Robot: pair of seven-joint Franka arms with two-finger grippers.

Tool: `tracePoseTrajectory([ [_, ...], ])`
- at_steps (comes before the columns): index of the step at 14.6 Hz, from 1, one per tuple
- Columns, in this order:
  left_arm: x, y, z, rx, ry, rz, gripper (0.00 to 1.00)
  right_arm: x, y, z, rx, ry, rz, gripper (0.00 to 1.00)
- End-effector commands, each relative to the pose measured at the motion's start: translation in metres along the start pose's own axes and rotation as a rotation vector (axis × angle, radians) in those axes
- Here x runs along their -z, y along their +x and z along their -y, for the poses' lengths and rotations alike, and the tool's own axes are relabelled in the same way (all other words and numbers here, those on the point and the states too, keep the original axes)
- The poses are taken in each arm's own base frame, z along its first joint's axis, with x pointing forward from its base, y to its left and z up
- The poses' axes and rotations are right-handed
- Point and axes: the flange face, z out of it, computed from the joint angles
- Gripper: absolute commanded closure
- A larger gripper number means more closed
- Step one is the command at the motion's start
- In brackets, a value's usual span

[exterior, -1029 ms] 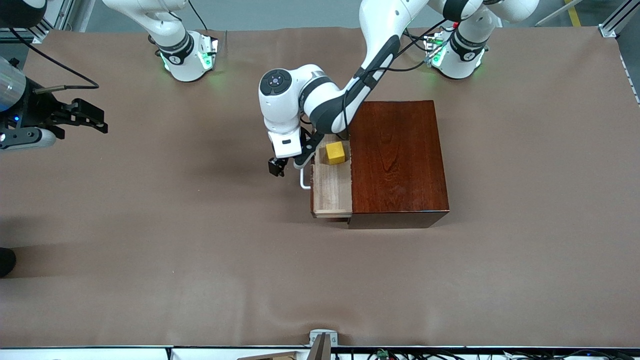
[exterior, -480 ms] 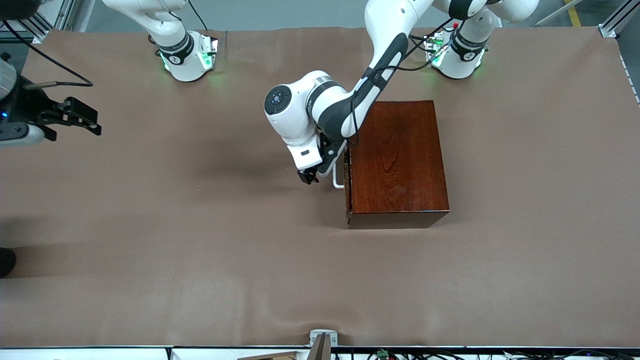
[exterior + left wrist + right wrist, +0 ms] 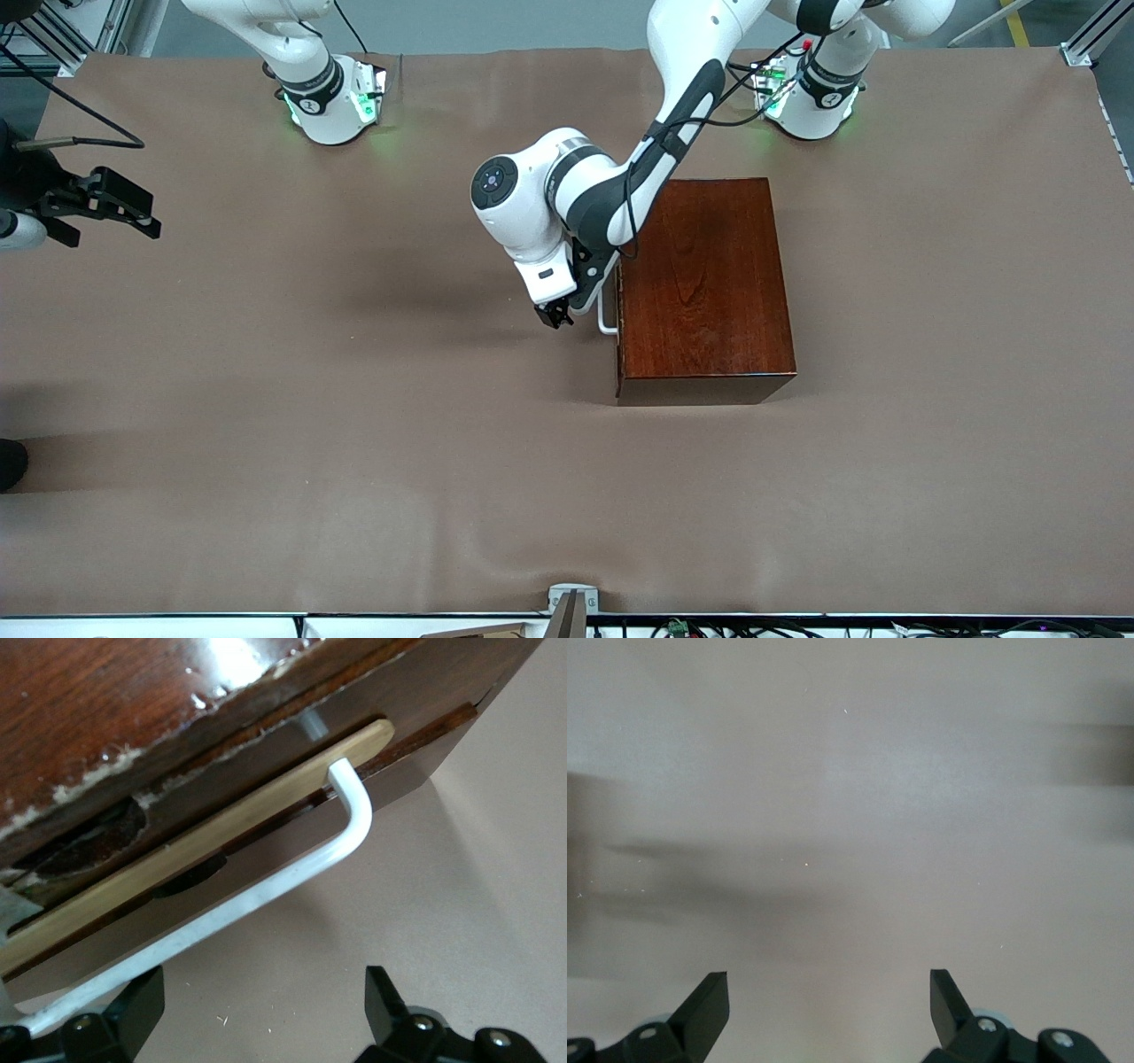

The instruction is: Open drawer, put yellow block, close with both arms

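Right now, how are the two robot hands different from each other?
The left gripper is down beside the drawer's white handle; the right gripper hangs over the bare table at the right arm's end. The left one faces the wooden box; the right one faces only tabletop. Both have black fingers, spread open and holding nothing.

Drawer shut flush in box, left hand crowding handle, bare tabletop elsewhere

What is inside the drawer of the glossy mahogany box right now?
Nothing inside can be seen: the drawer with the white U-shaped bar handle is pushed in almost flush with the glossy mahogany box, so its tray is covered. No yellow block shows anywhere.
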Motion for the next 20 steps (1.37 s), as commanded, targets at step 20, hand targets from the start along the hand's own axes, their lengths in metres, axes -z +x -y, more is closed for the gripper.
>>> tracePoseTrajectory([
  [20, 0.139, 0.354, 0.069, -0.726, -0.172, 0.099, 0.00, 0.003, -0.003, 0.005, 0.008, 0.007, 0.002, 0.00],
])
